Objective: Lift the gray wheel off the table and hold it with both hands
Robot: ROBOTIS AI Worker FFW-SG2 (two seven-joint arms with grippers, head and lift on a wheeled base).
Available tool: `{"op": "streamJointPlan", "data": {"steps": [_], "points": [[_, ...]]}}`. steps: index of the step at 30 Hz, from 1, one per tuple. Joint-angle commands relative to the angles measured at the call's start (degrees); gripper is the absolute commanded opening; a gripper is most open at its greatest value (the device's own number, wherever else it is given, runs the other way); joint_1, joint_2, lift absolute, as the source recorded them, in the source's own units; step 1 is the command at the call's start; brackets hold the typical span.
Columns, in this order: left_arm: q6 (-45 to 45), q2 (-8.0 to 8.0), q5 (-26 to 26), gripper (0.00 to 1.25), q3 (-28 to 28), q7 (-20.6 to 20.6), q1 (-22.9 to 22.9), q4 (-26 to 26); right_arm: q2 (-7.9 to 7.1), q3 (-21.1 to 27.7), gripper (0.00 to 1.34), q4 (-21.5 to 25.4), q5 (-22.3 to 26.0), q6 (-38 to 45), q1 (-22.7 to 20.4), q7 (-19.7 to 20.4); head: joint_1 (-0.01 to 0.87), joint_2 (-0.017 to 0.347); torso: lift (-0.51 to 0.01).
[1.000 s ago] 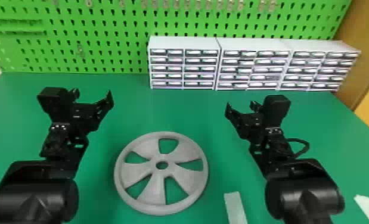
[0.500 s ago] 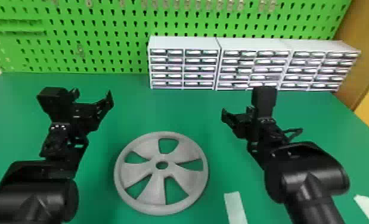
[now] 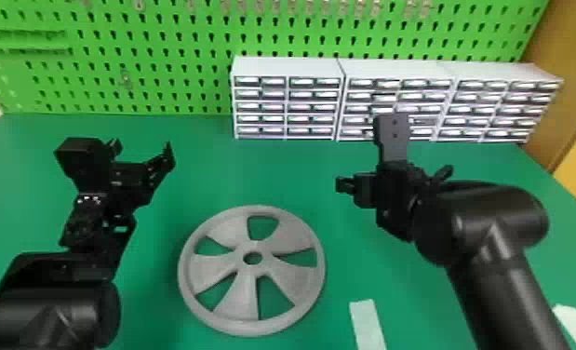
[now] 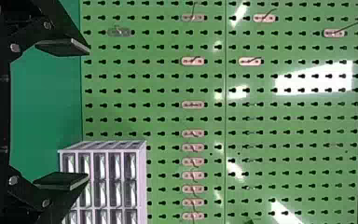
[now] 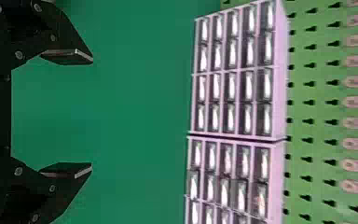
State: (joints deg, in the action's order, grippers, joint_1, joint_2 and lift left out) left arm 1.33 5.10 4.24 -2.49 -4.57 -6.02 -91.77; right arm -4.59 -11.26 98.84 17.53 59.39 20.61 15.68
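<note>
My black, two-fingered L gripper (image 4: 88,114) & matching R gripper (image 5: 92,112) were spread wide, empty, w/ the gray, round, plastic-looking wheel (image 3: 240,298) flat on the smooth green table (image 3: 254,177), btwn them side-to-side but nearer me, neither clearly closer.

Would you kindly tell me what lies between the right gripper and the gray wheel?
Nothing but bare green table lies between the right gripper and the gray wheel, as seen in the head view.
</note>
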Motion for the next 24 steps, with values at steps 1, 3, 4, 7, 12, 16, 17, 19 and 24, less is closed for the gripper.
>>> {"op": "streamJointPlan", "data": {"steps": [1,3,4,7,12,16,17,19,24], "points": [[0.0,0.0,0.0,0.93,-0.2,0.0,0.0,-0.3,-1.21,-1.7,0.89,0.0,7.5,9.0,3.9,4.5,0.711,0.015,-0.098],[0.0,0.0,0.0,0.94,-0.3,0.0,0.1,-0.3,-1.56,-2.4,0.89,-0.3,13.6,10.0,4.9,9.7,0.711,0.015,-0.098],[0.0,0.0,0.0,0.93,-0.3,0.0,0.1,-0.3,-1.65,-2.6,0.89,-0.6,16.8,10.2,5.3,12.5,0.711,0.015,-0.098],[0.0,0.0,0.0,0.93,-0.3,0.2,0.1,-0.3,-1.74,-2.9,0.89,-1.6,22.5,10.6,6.4,17.0,0.711,0.015,-0.098],[0.0,0.0,0.0,0.93,-0.4,0.2,0.2,-0.4,-1.91,-3.3,0.89,-5.6,33.4,12.8,9.2,23.3,0.711,0.015,-0.098],[0.0,0.0,-0.1,0.93,-0.5,0.3,0.3,-0.6,-1.65,-3.9,0.89,-8.2,37.5,13.7,10.7,25.5,0.711,0.015,-0.098],[0.0,0.0,-0.1,0.93,-0.6,0.3,0.4,-0.7,-1.56,-4.0,0.89,-9.1,38.4,13.7,10.9,25.7,0.711,0.015,-0.098],[0.0,0.0,-0.3,0.93,-0.6,0.4,0.4,-0.8,-1.47,-4.6,0.89,-10.6,39.8,14.2,11.6,26.6,0.711,0.015,-0.098],[0.0,0.09,-0.5,0.93,-0.8,0.4,0.6,-1.0,-1.39,-5.0,0.89,-15.3,43.6,16.4,13.5,27.6,0.711,0.015,-0.098]]}}
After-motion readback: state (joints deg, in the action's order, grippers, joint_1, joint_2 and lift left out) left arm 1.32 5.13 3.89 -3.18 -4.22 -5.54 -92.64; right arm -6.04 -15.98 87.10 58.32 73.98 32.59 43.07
